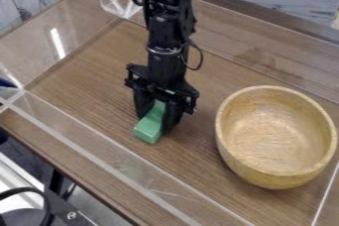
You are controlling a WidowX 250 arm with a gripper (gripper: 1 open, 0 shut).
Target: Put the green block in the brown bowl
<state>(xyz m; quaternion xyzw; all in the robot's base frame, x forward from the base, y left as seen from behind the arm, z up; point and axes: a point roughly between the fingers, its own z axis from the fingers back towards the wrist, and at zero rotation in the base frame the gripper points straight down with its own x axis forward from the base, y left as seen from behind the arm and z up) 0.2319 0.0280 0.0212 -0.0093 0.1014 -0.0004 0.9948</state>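
The green block (149, 127) lies on the wooden table, left of the brown bowl (236, 151). My gripper (159, 118) points almost straight down over the block's far end. Its two black fingers stand on either side of the block and press against it, so it is shut on the block. The block's near end sticks out toward the front, still resting on the table. The light wooden bowl sits upright to the right of the gripper, a short gap away, with nothing inside it.
A clear plastic wall (54, 121) runs along the table's (93, 76) front and left edges. The black arm (162, 22) rises from the gripper toward the back. Bare wood lies between block and bowl.
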